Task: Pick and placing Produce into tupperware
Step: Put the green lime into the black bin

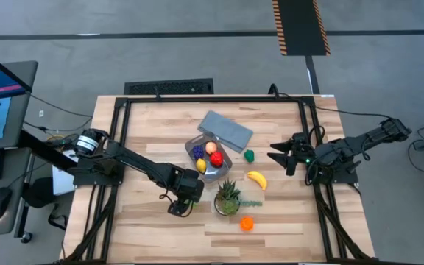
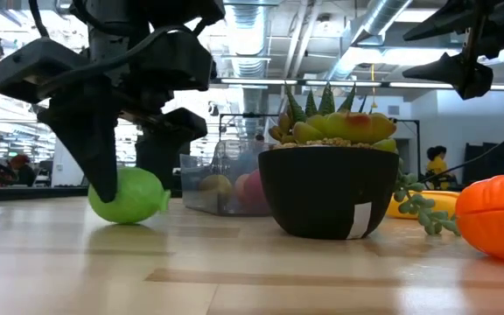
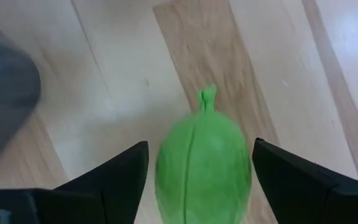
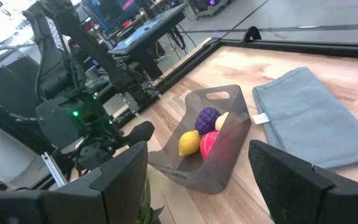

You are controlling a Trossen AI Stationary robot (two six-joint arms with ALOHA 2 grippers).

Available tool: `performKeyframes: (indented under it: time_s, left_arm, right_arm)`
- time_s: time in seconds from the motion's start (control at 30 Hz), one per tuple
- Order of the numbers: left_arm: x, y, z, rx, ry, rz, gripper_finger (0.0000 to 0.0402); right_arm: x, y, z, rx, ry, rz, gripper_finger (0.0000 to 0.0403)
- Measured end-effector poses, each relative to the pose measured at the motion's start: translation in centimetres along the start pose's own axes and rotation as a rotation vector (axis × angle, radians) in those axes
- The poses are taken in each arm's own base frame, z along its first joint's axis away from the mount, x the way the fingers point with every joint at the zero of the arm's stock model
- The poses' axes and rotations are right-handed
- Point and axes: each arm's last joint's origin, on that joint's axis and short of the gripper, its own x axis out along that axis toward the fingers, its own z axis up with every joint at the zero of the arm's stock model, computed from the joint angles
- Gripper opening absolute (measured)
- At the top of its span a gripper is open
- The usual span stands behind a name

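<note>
Table (image 1: 153, 125): pale wooden planks, with a dark frame along its edges.
Left arm: reaches in from the table's left edge toward the near middle, left of the potted plant (image 1: 227, 197).
Left gripper (image 3: 199, 171): down at the tabletop, jaws spread on either side of the green fruit (image 3: 202, 167); a sliver of wood shows between each finger and the fruit, so not pinching it.
Right arm: waits over the right side of the table.
Right gripper (image 1: 280, 156): raised, jaws spread and empty, aimed toward the tupperware (image 1: 223, 163).
Folded cloth (image 1: 226, 130): flat grey-blue, on the far side of the tupperware, its corner just beside the tub.
Tupperware: clear greyish tub at the table's middle, long axis running diagonally; holds purple, yellow, red and pale orange pieces.
Green fruit: lies on the wood left of the plant, apart from the tub; long axis runs along the gripper's reach, stem end pointing away from the wrist.
Banana (image 1: 257, 179): right of the plant, lying diagonally.
Orange piece (image 1: 246, 223): near edge, below the plant.
Small green piece (image 1: 249, 155): between the tub and the right gripper.
</note>
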Motion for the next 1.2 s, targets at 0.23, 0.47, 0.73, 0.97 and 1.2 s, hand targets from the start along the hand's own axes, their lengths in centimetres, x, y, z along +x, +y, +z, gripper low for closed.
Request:
performKeyframes:
  time_s: [0.23,0.47,0.73,0.97,1.2]
  left_arm:
    - [0.0,0.0,0.0,-0.020,0.003,-0.009,0.0247]
    - [0.0,0.0,-0.1,-0.035,0.009,-0.002,0.0245]
    - [0.0,0.0,-0.3,-0.074,0.034,0.019,0.0245]
    - [-0.1,0.1,-0.8,-0.198,0.081,0.051,0.0219]
    - [-0.2,0.2,-1.2,-0.367,0.115,0.120,0.0223]
  right_arm:
    - [0.0,0.0,0.0,0.000,0.002,0.002,0.0301]
    - [0.0,0.0,0.0,0.000,0.005,0.007,0.0301]
    - [0.0,0.0,0.0,0.000,0.010,0.013,0.0301]
    - [0.0,0.0,0.0,0.000,0.012,0.015,0.0301]
    - [0.0,0.0,0.0,0.000,0.012,0.015,0.0301]
